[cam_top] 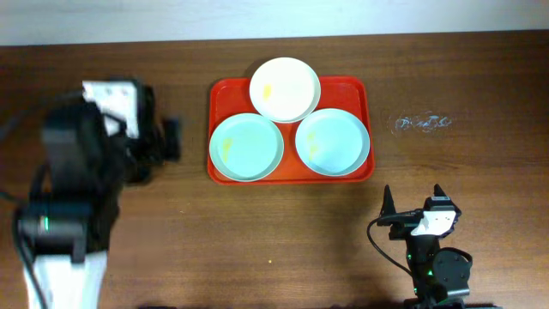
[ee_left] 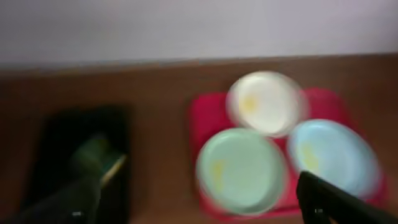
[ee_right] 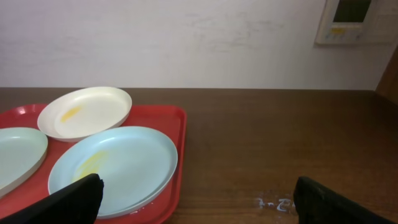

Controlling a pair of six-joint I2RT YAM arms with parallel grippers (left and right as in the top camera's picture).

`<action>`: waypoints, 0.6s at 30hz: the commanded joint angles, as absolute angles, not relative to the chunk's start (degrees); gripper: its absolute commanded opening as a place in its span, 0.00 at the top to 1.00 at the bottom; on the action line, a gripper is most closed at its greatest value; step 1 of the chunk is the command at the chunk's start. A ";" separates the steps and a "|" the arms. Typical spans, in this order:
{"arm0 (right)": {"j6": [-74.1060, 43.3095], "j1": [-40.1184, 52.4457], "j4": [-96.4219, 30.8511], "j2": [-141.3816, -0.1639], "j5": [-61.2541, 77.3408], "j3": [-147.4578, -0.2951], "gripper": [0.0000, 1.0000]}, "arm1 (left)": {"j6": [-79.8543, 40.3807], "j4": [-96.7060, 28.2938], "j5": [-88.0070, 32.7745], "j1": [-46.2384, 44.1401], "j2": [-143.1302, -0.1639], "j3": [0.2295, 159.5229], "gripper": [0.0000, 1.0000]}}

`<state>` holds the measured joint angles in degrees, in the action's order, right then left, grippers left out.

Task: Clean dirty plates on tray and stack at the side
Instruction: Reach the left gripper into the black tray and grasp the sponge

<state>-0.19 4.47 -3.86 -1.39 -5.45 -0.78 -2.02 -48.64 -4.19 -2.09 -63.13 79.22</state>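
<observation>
Left gripper (ee_left: 198,186) wide, empty; right gripper (cam_top: 413,204) wide, empty, bottom right. Plates (cam_top: 332,142) crowded on tray (cam_top: 225,96), top centre. My worry: white plate (cam_top: 285,89) seems to overlap others; lifting one drags neighbours, thin rim slips.

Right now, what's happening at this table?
Nothing is gripped. The white plate and two mint-blue plates sit on the red tray, each with a yellow smear. The left end effector hangs open to the tray's left. The right end effector is open, off the tray's front-right corner. No plate is stacked aside yet.
</observation>
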 commanded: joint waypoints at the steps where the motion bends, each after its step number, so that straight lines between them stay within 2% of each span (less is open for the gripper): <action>1: -0.43 4.10 -4.16 -1.10 -5.34 -0.32 0.01 | -18.41 -56.49 13.06 2.72 -77.62 93.54 0.01; 3: -0.40 4.10 -4.16 -1.10 -5.34 -0.32 0.01 | -18.81 -55.33 2.94 6.70 -84.36 95.77 0.01; 7: -0.40 4.10 -4.16 -1.10 -5.34 -0.32 0.01 | -18.85 -51.22 7.14 9.78 -95.77 95.72 0.01; 8: -0.40 4.10 -4.16 -1.10 -5.34 -0.32 0.01 | -21.69 -51.20 8.01 10.66 -98.94 95.72 0.01; 10: -0.40 4.10 -4.16 -1.10 -5.34 -0.32 0.01 | -36.12 -50.76 10.72 13.47 -104.97 95.72 0.01; 11: -0.40 4.10 -4.16 -1.10 -5.34 -0.32 0.01 | -37.74 -49.95 10.41 14.37 -106.78 95.72 0.01; 15: -0.40 4.10 -4.16 -1.10 -5.34 -0.32 0.01 | -37.69 -49.19 6.63 15.16 -114.78 95.72 0.01; 18: -0.40 4.10 -4.16 -1.10 -5.34 -0.32 0.01 | -30.09 -48.07 3.49 15.18 -118.39 95.74 0.01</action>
